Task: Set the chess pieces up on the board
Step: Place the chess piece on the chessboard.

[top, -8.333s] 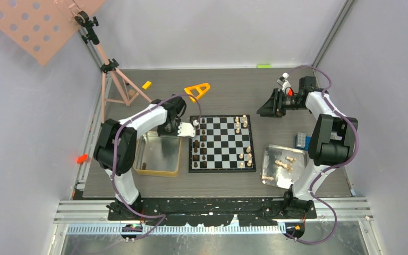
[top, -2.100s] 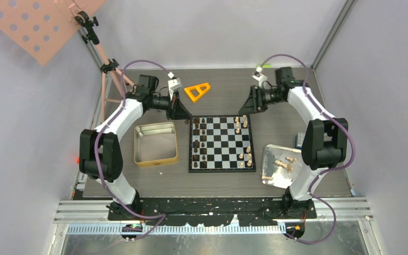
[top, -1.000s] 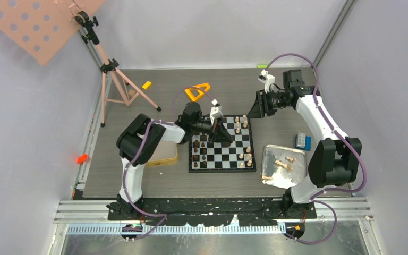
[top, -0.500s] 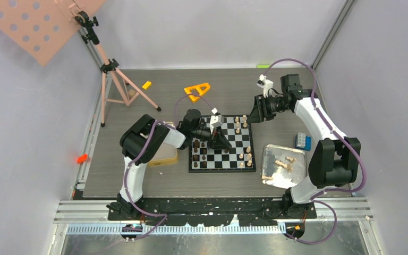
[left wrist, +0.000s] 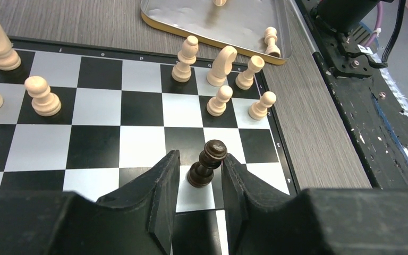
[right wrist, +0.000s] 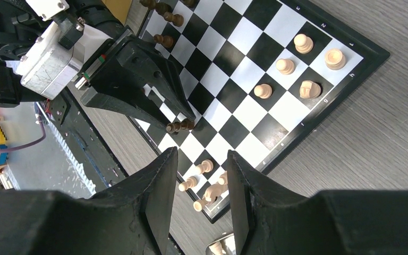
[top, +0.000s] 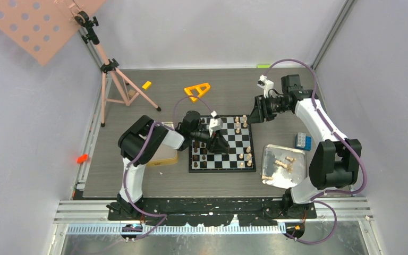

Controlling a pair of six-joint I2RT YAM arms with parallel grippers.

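A dark pawn (left wrist: pixel 207 166) stands upright on a light square in the near half of the board (top: pixel 228 155), which lies flat in the middle of the desk (top: pixel 228 98); the left tool (left wrist: pixel 199 155) is open around the pawn, one finger on each side, with a clear gap on one side and the other finger very close, though I cannot tell whether it touches; other dark chess pieces (top: pixel 199 146) stand in the board's left columns, and pale chess pieces (left wrist: pixel 223 79) stand along its right side, some grouped at the near right corner; the right tool (right wrist: pixel 201 154) hangs above the board's far right corner, fingers parted with nothing between them; right of the board a silver tray (top: pixel 268 159) carries more pale pieces, with a blue brick (top: pixel 301 141) just beyond it; left of the board a gold tin (top: pixel 164 158) shows partly under the left arm.
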